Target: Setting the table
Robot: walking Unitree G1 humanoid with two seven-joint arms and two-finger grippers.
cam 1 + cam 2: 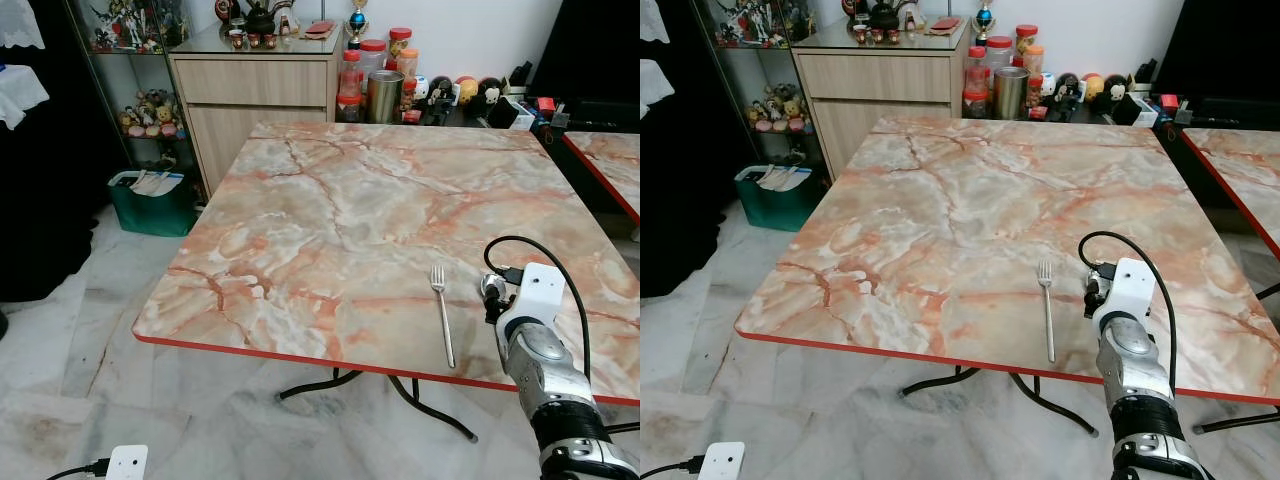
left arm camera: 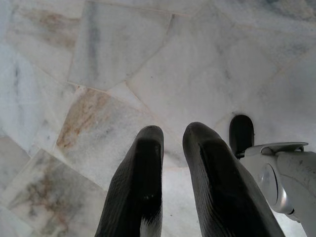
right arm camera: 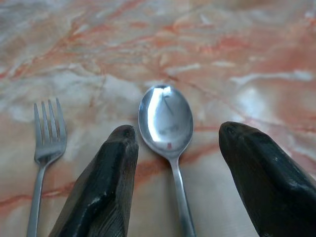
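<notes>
Cutlery placement looks like the step in hand: the right gripper (image 3: 180, 163) hovers low over the marble table (image 1: 330, 220) near its front right edge, jaws spread wide on either side of a spoon (image 3: 168, 133) that lies flat on the top, apparently just set down, so the next move calls for lifting straight clear without nudging it. Both spoon and the fork (image 1: 441, 315) just beside it lie parallel, long axes running from the near edge toward the far side, bowl and tines pointing away from the robot. Idle by the floor, the left gripper (image 2: 175, 153) hangs with fingers nearly together and grasping nothing
</notes>
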